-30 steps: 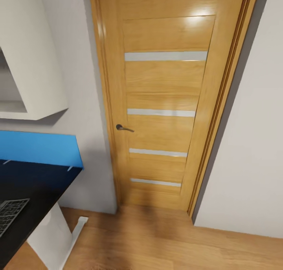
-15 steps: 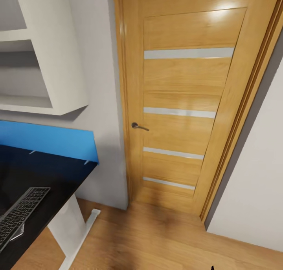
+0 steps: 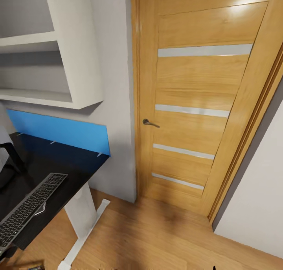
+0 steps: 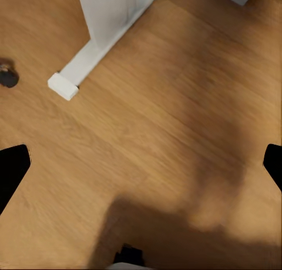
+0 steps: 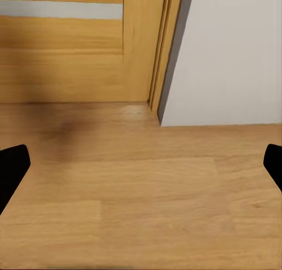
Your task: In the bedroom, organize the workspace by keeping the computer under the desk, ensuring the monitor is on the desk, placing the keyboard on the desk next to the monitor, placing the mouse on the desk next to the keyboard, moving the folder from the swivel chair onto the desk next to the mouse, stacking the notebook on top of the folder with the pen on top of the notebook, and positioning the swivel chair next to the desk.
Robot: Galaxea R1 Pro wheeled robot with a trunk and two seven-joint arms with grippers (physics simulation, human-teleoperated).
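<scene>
We face a door, the keyboard on the desk at our left. Both grippers hang spread and empty over floor — turning on risks clipping the desk leg.

Door glossy wood; desk glossy blk; floor matt wood planks.

Black gripper fingertips, blunt-edged.
</scene>
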